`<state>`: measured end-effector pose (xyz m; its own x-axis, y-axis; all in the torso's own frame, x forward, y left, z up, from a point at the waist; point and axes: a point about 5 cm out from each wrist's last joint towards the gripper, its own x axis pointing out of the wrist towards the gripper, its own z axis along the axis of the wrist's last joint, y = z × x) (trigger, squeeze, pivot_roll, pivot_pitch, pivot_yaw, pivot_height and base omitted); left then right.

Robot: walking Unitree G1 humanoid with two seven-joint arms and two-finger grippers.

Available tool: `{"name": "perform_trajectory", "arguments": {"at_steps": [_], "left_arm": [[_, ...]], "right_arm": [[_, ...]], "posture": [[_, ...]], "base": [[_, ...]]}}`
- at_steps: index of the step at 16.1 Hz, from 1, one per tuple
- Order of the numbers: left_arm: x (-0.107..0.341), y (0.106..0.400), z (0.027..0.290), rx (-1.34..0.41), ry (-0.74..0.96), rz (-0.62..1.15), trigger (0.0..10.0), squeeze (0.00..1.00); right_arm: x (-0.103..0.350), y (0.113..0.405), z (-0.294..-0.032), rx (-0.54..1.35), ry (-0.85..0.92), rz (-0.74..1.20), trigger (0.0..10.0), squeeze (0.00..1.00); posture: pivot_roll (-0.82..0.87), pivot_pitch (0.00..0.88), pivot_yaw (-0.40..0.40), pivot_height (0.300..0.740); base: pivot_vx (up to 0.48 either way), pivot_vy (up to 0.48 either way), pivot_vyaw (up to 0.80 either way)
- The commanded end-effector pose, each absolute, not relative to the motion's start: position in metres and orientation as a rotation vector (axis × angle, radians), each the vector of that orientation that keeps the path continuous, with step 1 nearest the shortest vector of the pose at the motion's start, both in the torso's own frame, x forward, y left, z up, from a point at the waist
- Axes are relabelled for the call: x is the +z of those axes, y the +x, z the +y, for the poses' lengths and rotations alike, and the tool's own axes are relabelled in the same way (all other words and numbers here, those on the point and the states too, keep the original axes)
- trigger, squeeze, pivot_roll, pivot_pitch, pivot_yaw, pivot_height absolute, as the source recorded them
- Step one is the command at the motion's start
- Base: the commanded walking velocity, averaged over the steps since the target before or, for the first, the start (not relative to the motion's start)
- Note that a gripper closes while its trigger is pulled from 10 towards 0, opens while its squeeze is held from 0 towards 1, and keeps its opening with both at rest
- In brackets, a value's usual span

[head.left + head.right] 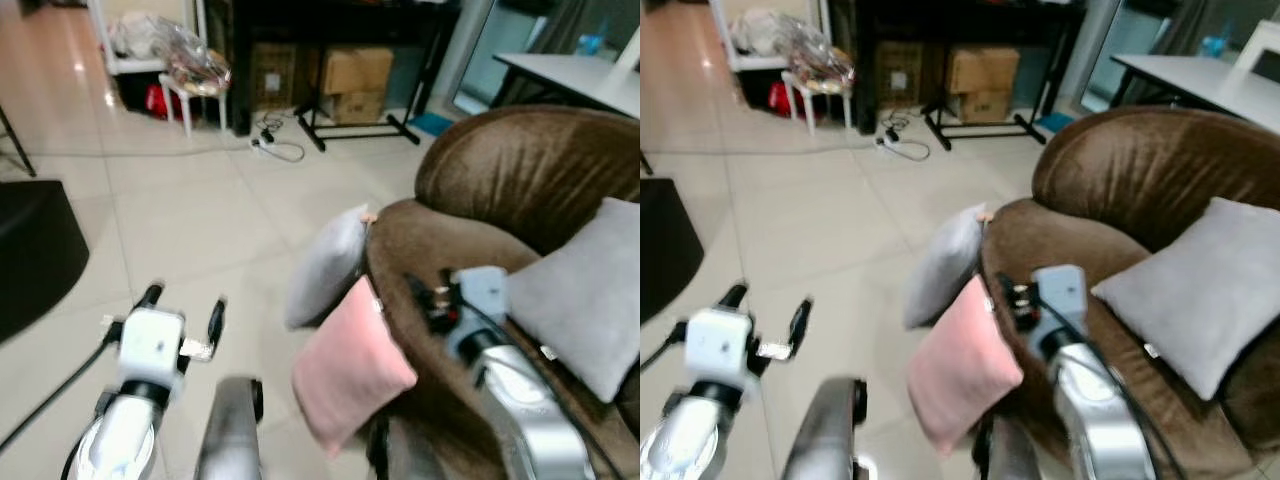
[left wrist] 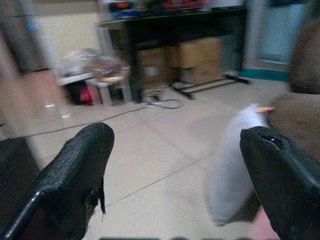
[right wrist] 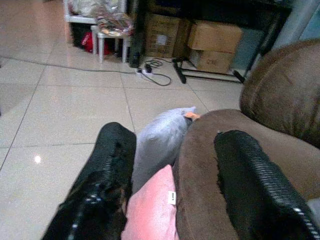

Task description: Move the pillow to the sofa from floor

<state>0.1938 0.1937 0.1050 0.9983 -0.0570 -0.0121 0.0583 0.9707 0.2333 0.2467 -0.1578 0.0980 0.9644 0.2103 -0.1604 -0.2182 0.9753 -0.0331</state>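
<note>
Low in the frame, my left gripper (image 1: pixel 183 312) and right gripper (image 3: pixel 172 185) both hang wide apart, holding nothing. Centre, the pink pillow (image 1: pixel 350 367) and grey pillow (image 1: pixel 325 265) lean on the brown sofa (image 1: pixel 520 165); boxes (image 1: pixel 355 80) sit upper centre.

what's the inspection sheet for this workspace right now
surface: pale tiled floor
job's things: pink pillow and grey pillow on the floor, leaning on the brown sofa; another grey pillow on the seat
clutter: boxes, white stool with bags
grippers: left claw open over the floor; right claw open, near the sofa arm
cables: power strip and cord on the floor
surroundings: dark desk, white table
</note>
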Motion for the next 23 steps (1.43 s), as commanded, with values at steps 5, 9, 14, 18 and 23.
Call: {"name": "perform_trajectory", "arguments": {"at_steps": [5, 9, 14, 18, 23], "left_arm": [[0.101, 0.189, 0.197, -0.036, 0.228, 0.022, 10.0, 1.00], [0.102, 0.189, 0.197, -0.040, 0.228, 0.022, 10.0, 1.00], [0.102, 0.189, 0.198, -0.042, 0.232, 0.023, 10.0, 1.00], [0.102, 0.189, 0.199, -0.040, 0.235, 0.023, 10.0, 1.00], [0.102, 0.189, 0.199, -0.041, 0.249, 0.026, 10.0, 1.00]], "right_arm": [[0.094, 0.248, -0.157, 0.209, -0.080, 0.191, 10.0, 1.00], [0.094, 0.247, -0.156, 0.206, -0.092, 0.190, 10.0, 1.00], [0.093, 0.245, -0.148, 0.247, -0.067, 0.204, 10.0, 1.00], [0.093, 0.245, -0.147, 0.256, -0.060, 0.206, 10.0, 1.00], [0.091, 0.246, -0.147, 0.265, -0.060, 0.218, 10.0, 1.00]], "posture": [[0.05, 0.013, -0.114, 0.597], [0.06, 0.016, -0.111, 0.597], [0.06, 0.017, -0.112, 0.597], [0.06, 0.018, -0.114, 0.597], [0.06, 0.018, -0.111, 0.597]], "base": [[0.051, 0.000, 0.00], [0.276, 0.000, 0.60], [0.280, 0.000, 0.00], [0.280, 0.000, 0.40], [0.158, 0.000, 0.00]]}}
